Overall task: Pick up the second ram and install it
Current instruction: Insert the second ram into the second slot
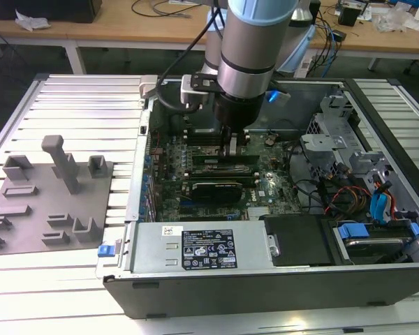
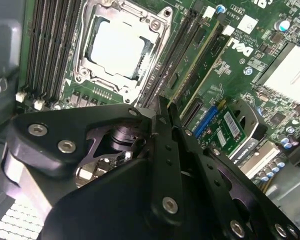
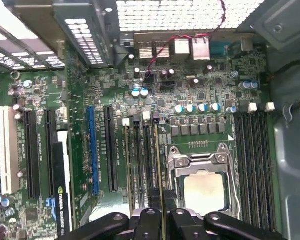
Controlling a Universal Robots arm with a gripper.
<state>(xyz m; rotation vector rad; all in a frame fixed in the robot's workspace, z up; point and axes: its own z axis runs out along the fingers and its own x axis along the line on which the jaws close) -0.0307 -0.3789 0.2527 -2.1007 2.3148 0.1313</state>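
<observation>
One black two-fingered gripper (image 1: 233, 148) is lowered inside the open grey computer case (image 1: 265, 279), over the large green motherboard (image 3: 200, 100). Its jaws stand narrow, clamped on the second ram (image 3: 161, 165), a thin green stick held edge-on above a black memory slot beside the silver processor socket (image 3: 204, 185).

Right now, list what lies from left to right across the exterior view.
Grey fixture plate → power supply → gripper over the motherboard, closed on the second ram → drive bay.
</observation>
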